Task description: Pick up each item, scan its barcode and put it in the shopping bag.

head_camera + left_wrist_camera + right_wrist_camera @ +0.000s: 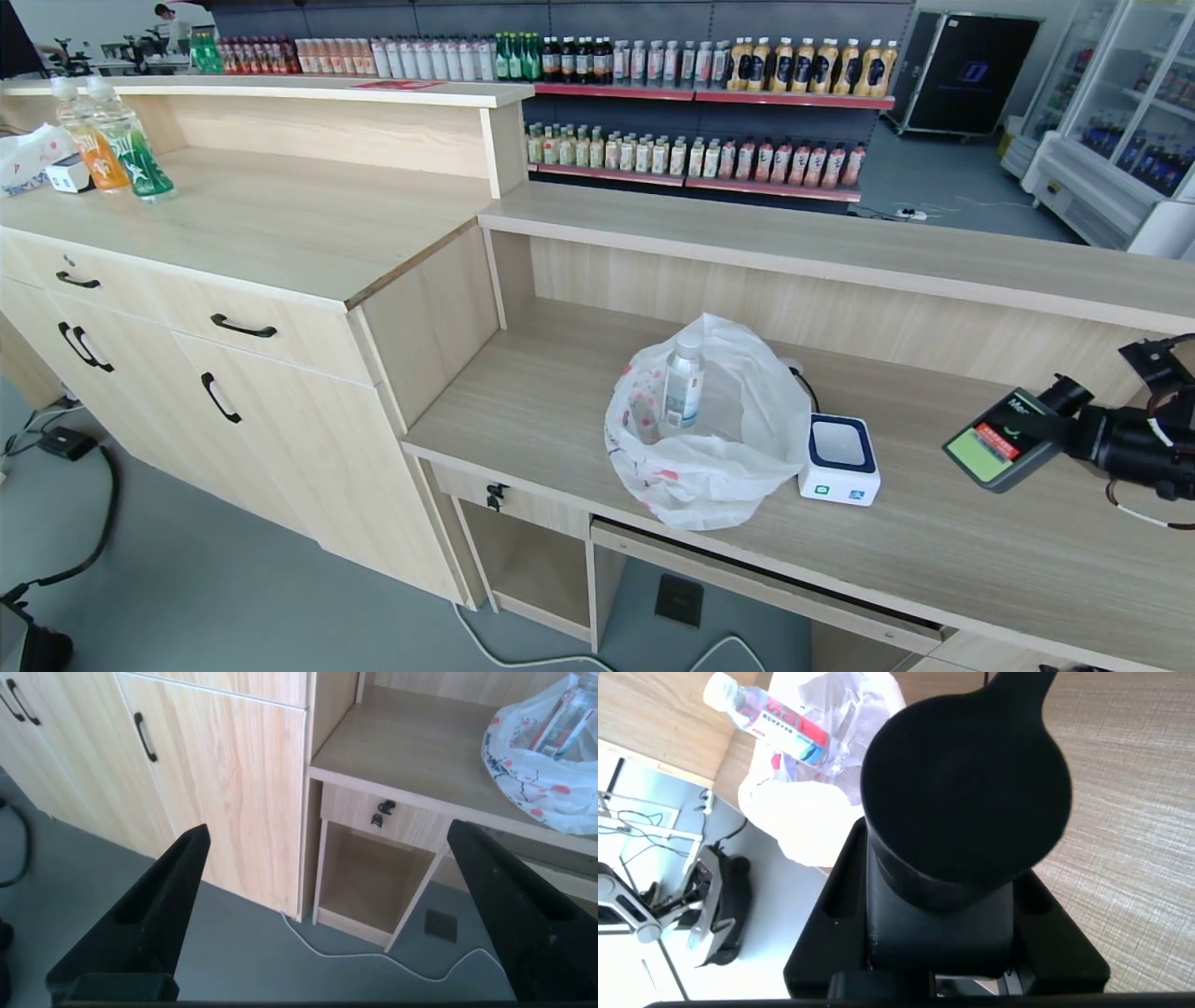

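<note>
In the head view, the shopping bag [709,448] sat open at the middle of the frame on the lower desk [934,551]. A clear bottle [683,383] stood inside it, its lower part hidden behind the bag's rim. A white box-shaped reader [839,459] stood just beside the bag, on its right. A cable ran behind it, and I lost it behind the bag.

At the right edge of the frame my right gripper [1074,427] was clamped on the handheld scanner [1004,439], with the arm cut off by the frame. The scanner's head, with a green and red face, pointed toward the bag and hung above the desk. From the right wrist, the scanner's dark body [966,793] blocked most of what lay beneath. Past it I saw the bag [831,812] and the bottle [775,723].

From the left wrist, my left gripper [346,915] was spread wide with nothing between its two black fingers [149,919], and below it was floor in front of the cabinet [234,775]. The bag [542,756] was cut off at the frame's edge.

At the upper left of the head view, an orange bottle [93,140] and a green bottle [135,145] stood touching on the upper counter [280,224]. A small white box [67,174] sat next to them. I could not make out the pale, crumpled thing [23,154] cut off at the left edge.
</note>
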Controlling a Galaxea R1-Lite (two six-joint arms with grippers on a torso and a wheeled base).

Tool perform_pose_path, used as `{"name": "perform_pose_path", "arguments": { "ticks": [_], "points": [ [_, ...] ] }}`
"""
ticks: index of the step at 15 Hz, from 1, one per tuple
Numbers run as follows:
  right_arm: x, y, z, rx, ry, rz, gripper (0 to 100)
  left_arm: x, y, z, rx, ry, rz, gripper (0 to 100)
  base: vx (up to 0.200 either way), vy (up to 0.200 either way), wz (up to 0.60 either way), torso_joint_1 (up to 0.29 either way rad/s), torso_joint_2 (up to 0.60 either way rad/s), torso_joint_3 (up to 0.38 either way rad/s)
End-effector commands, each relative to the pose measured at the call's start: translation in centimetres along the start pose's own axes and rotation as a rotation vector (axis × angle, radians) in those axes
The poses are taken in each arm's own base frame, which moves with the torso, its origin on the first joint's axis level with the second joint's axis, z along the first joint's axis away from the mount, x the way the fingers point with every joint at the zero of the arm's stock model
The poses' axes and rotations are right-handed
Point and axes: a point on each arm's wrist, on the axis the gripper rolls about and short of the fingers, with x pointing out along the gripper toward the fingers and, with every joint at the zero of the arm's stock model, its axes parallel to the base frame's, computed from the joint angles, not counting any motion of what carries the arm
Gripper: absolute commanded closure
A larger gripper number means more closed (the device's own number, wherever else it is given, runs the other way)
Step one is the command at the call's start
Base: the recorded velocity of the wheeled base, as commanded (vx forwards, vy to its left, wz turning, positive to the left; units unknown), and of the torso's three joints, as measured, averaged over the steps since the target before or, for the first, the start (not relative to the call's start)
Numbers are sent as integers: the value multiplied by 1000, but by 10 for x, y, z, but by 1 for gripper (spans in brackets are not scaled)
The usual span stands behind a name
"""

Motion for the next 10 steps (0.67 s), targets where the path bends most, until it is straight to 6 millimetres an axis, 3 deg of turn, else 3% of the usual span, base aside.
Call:
{"name": "perform_pose_path", "arguments": {
  "ticks": [1,10],
  "points": [
    [1,-2,-1,-1,4,0,100,0,0,0,0,0,0,0,0,0,0,0,0,0],
    [10,-5,-5,-11,10,28,100,0,0,0,-1,0,0,0,0,0,0,0,0,0]
  ]
}}
